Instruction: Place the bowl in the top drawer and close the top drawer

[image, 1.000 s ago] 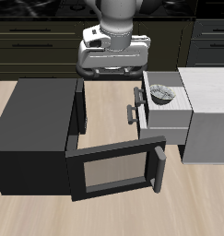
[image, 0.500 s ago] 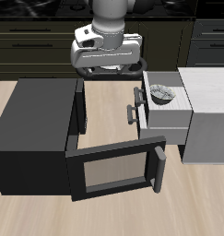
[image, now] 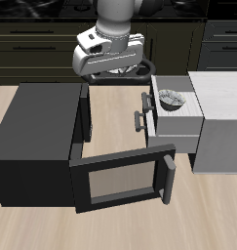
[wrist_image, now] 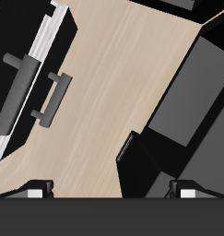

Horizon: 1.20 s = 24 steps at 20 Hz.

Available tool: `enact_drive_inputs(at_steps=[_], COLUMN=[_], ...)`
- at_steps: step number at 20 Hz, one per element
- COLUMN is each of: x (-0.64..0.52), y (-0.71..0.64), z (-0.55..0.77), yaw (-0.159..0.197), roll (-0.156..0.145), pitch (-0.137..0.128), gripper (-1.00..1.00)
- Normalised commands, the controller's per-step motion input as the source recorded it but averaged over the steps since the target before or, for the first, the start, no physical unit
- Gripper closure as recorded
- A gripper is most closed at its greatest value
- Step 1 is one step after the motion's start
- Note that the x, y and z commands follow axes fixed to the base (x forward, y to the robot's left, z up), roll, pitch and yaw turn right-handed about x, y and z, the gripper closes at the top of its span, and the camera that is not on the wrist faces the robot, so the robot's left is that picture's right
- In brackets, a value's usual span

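The bowl (image: 172, 98), silvery-grey with a speckled inside, sits in the top drawer (image: 184, 119), which is pulled out of the light grey cabinet (image: 223, 117). The drawer's grey front carries a dark bar handle (image: 141, 112). My gripper (image: 110, 70) hangs high over the back of the table, apart from the drawer and bowl, holding nothing. In the wrist view my gripper (wrist_image: 112, 191) is open, its fingertips (wrist_image: 35, 190) set wide apart, with the wooden table below. A dark bar handle (wrist_image: 51, 99) of the cabinet shows there; the bowl does not.
A black box cabinet (image: 37, 127) stands across the table from the drawer and also shows in the wrist view (wrist_image: 182, 97). Its large dark framed door (image: 120, 181) with a pale panel hangs open toward the table's front edge.
The arm and gripper have shifted a little sideways, away from the drawer and toward the black cabinet's side. The bowl, drawer and door have not moved.
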Motion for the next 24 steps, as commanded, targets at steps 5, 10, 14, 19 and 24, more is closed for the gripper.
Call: enact_drive_inputs(at_steps=[5,10,14,19,24], x=[0.08,0.13,0.03,0.10,0.15], y=[-0.06,-0.03,0.02,0.03,0.09], z=[0.06,0.24,0.09,0.08,0.01], yaw=[0.166,0.232,0.137,0.181,0.090], roll=[-0.049,-0.103,-0.037,-0.022,0.010], pitch=[-0.003,-0.058,-0.047,-0.057,-0.028], gripper=[-1.00,-1.00,-1.00,-1.00,-1.00])
